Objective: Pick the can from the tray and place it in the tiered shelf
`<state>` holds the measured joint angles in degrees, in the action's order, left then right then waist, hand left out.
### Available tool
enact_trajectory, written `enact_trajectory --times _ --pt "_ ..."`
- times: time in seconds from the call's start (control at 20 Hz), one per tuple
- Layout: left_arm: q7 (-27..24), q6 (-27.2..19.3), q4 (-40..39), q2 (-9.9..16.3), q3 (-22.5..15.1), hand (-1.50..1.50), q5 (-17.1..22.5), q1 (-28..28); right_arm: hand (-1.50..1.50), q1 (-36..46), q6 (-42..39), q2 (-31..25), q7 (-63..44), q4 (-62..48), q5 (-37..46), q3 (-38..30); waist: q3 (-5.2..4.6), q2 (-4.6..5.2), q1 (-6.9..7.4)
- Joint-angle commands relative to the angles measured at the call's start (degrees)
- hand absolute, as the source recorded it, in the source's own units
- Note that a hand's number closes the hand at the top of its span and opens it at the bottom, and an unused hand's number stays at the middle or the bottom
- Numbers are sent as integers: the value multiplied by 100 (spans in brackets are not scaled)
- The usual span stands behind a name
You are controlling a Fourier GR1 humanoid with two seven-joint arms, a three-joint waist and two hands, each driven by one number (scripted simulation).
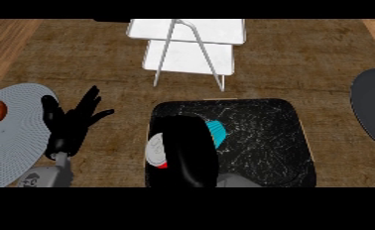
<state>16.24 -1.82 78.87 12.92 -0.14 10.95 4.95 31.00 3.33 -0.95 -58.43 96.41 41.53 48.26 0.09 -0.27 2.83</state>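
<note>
The can [156, 152] stands upright in the lower middle of the frame, at the left end of the tray; only its pale round end with a red edge shows. The tray [275, 135] is black with white speckles, squarish with rounded corners, flat at lower centre. The tiered shelf [192, 50] stands in the upper middle, two white levels on thin grey legs.
</note>
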Motion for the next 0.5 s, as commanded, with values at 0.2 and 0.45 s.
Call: enact_trajectory --times 0.2,0.45 --pt "119 11 -255 27 -7 0 -54 -58 150 2223 375 91 -1922 217 438 -497 -33 -46 -94" --pt "69 -29 -309 6 22 0 -82 -88 150 3328 117 90 -2539 -18 243 -898 -35 -49 -116"
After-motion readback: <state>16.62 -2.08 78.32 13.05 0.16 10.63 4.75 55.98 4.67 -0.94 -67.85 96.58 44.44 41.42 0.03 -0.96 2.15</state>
